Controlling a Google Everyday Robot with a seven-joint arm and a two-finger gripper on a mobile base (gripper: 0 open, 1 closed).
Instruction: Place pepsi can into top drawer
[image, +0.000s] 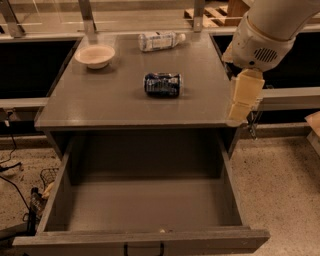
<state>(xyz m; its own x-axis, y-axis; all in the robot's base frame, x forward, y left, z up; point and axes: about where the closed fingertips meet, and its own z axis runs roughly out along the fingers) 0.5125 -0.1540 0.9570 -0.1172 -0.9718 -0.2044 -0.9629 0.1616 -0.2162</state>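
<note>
The pepsi can (162, 84) lies on its side mid-table (100, 97). The gripper (240, 111) hangs empty at the right edge; open or closed, I cannot tell. A glancing touch could roll the can away from the open top drawer (145, 207).

- A shallow pale bowl (95, 55) is seen upright at the back left of the grey cabinet top (115, 102).
- A clear, white-labelled plastic bottle (159, 41) is laid on its side near the back edge, well apart from the bowl.
- Dark cables (11, 167) are strewn over the speckled floor (282, 187) at left.
</note>
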